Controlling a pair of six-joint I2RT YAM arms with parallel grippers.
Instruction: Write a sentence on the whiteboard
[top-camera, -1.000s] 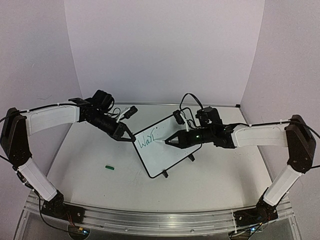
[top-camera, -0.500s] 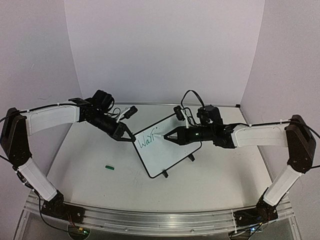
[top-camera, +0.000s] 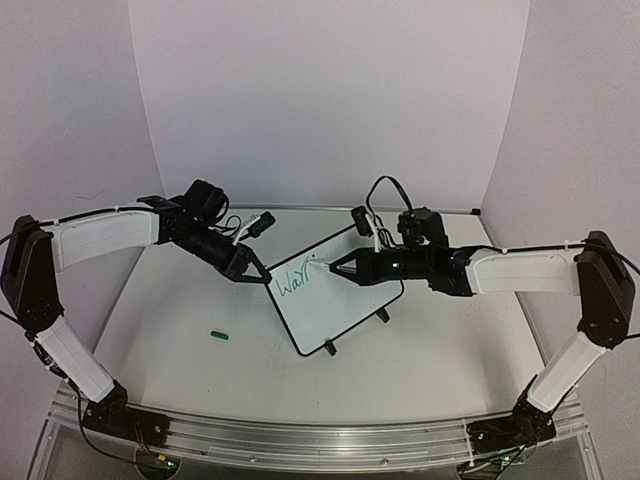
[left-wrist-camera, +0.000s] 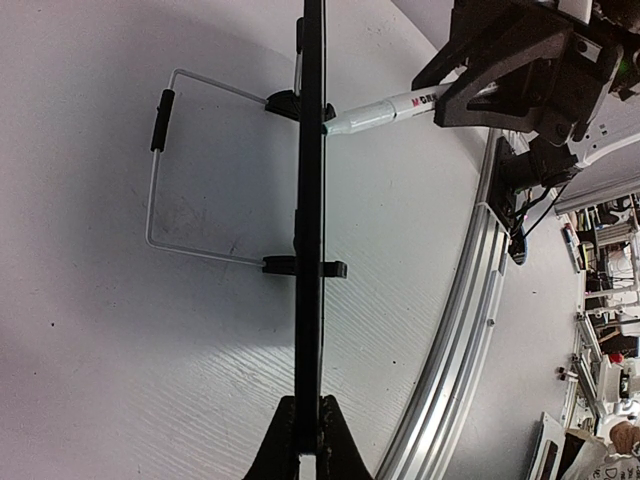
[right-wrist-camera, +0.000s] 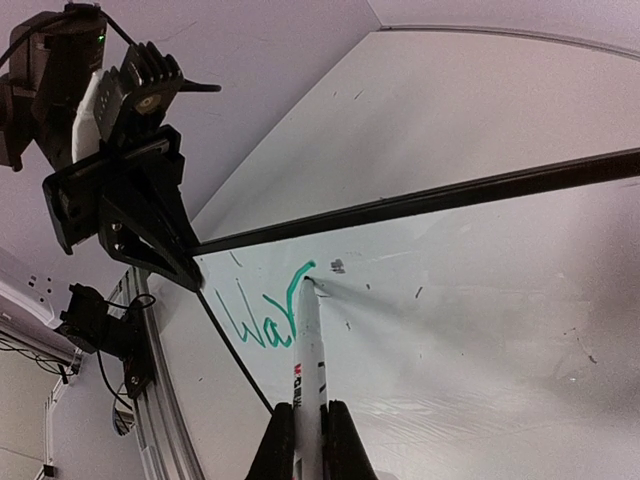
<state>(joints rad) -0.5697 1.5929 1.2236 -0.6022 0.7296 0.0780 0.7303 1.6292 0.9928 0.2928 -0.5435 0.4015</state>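
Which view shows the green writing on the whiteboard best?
Right wrist: the green writing sits large and close, reading roughly "War", with the tip of the marker at its last stroke. Top external shows it small and slanted. Left wrist sees the whiteboard edge-on, so no writing shows.

White arm shells (top-camera: 100, 232), black joints (top-camera: 28, 275), looping cables (top-camera: 386, 179)

Soft, even light w/ lilac tint; top view grainy, low-res. Wrist views bend hard at edges (fisheye); table (left-wrist-camera: 120, 380) darkens twd upper-left in left wrist view.
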